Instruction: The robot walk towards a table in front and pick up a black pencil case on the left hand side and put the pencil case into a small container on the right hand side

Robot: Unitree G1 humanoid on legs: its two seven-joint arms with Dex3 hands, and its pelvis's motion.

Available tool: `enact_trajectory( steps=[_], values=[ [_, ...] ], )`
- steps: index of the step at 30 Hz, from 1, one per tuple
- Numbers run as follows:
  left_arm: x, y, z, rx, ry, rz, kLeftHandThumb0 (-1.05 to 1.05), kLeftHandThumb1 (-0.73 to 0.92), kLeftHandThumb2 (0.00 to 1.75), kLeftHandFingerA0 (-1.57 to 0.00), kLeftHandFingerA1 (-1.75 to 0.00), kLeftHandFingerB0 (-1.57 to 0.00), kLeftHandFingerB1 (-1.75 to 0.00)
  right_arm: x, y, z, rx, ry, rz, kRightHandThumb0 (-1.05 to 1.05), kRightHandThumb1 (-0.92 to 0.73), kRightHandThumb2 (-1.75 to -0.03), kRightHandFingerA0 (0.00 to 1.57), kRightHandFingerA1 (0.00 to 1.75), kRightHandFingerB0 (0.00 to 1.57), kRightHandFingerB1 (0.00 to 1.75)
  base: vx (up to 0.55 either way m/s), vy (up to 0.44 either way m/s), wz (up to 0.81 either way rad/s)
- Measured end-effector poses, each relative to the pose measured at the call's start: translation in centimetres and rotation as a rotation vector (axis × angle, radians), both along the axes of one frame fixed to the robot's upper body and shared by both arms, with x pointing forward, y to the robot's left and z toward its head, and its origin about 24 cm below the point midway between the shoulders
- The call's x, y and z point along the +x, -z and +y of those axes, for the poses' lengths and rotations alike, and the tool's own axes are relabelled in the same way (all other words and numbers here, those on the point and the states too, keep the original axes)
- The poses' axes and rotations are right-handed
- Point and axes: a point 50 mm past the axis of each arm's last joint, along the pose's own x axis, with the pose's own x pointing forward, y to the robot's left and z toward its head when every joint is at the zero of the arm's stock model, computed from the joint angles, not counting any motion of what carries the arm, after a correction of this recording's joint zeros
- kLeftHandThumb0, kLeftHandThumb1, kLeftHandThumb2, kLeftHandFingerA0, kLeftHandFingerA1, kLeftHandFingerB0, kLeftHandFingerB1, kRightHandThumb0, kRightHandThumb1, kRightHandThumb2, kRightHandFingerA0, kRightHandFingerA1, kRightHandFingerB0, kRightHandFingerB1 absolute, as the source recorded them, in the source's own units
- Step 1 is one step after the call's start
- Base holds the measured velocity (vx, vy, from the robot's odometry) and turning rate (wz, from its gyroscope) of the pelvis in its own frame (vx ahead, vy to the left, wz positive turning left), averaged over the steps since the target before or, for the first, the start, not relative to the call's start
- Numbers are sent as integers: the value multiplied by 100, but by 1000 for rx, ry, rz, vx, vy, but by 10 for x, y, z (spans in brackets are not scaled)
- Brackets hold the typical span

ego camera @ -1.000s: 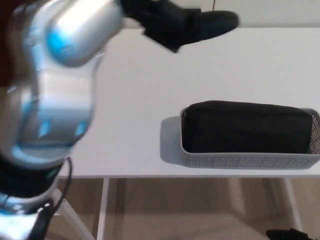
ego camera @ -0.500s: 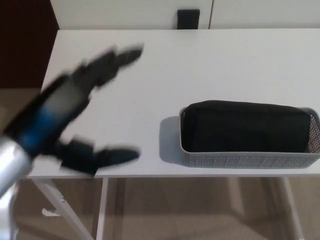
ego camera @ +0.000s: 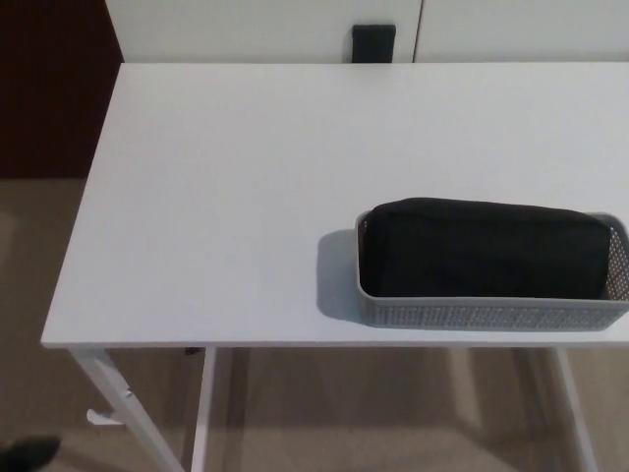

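Filling the grey container [ego camera: 491, 315] lies the black pencil case [ego camera: 482, 248]; neither robot hand's grip can be told.

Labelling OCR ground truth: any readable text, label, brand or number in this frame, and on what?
None readable.
Pencil case: plain black, no label visible.
Basket: plain grey mesh, no markings.
Table: bare white, no print.
Black block behind the table: no legible text.
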Motion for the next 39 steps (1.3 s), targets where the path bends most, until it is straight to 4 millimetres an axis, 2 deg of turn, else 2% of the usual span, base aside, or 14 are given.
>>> enact_trajectory(
  steps=[5, 6, 7, 9, 14, 15, 16, 17, 18, 21, 22, 30, 31, 39],
  values=[
    [-24, 19, 16, -82, -29, 93, -79, 69, 61, -28, -33, -24, -29, 1, 0, 0, 0, 2, -1, -54, -47, -78, 59, 53, 36, 48, 0, 0, 0],
    [-26, 24, 17, -96, -30, 105, -38, 36, 98, -1, -49, 0, -47, 2, 0, 0, 1, 2, -2, -55, -47, -78, 58, 53, 36, 47, 0, 0, 0],
    [-26, 29, 17, -106, -29, 113, -83, 58, 75, -9, -37, -11, -32, 2, 0, 0, 1, 2, -3, -49, -55, -57, 64, 41, 42, 38, 0, 0, 0],
    [-23, 40, 15, -129, -22, 124, -77, 51, 89, -1, -40, -9, -32, 2, 0, 0, 3, 4, -3, -56, -47, -78, 54, 52, 33, 46, 0, 0, 0],
    [5, 77, -3, -179, 51, 149, -70, 44, 78, -5, -31, -9, -25, 3, -1, -3, 4, 20, -18, -57, -47, -76, 48, 49, 32, 45, 0, 0, 0],
    [11, 84, -7, -181, 68, 159, -72, 46, 83, -1, -38, -9, -30, 3, -1, -4, 4, 24, -20, -50, -56, -57, 53, 37, 37, 35, 0, 0, 0],
    [19, 91, -11, -176, 89, 173, -73, 56, 58, -14, -29, -11, -25, 3, -2, -4, 3, 28, -23, -52, -56, -57, 52, 37, 36, 35, 0, 0, 0],
    [24, 97, -14, -168, 103, 187, -73, 56, 58, -14, -29, -11, -25, 3, -2, -5, 3, 30, -26, -52, -56, -57, 52, 37, 36, 35, 0, 0, 0],
    [28, 102, -16, -157, 115, 200, -75, 47, 84, -7, -40, 0, -30, 2, -3, -6, 2, 34, -27, -51, -56, -57, 52, 37, 36, 35, 0, 0, 0],
    [37, 117, -22, -122, 144, 236, -73, 47, 86, -5, -38, -5, -31, 2, -4, -8, -1, 42, -34, -51, -56, -57, 51, 37, 37, 35, 0, 0, 0],
    [40, 122, -24, -101, 156, 248, -73, 57, 59, -12, -27, -10, -23, 3, -5, -8, -2, 45, -39, -51, -56, -57, 51, 37, 37, 35, 0, 0, 0],
    [44, 138, -22, 45, 193, 263, -79, 49, 70, -10, -30, -10, -23, 10, -11, -13, -8, 60, -76, -53, -56, -58, 55, 38, 38, 35, 0, 0, 0],
    [44, 138, -20, 70, 198, 257, -79, 50, 84, -10, -29, -10, -24, 11, -12, -13, -8, 60, -81, -58, -47, -77, 48, 49, 32, 45, 0, 0, 0],
    [43, 136, -3, 214, 203, 200, -81, 51, 82, -12, -24, -12, -20, 18, -15, -13, -8, 59, -103, -59, -47, -77, 48, 49, 32, 45, 0, 0, 0]
  ],
)
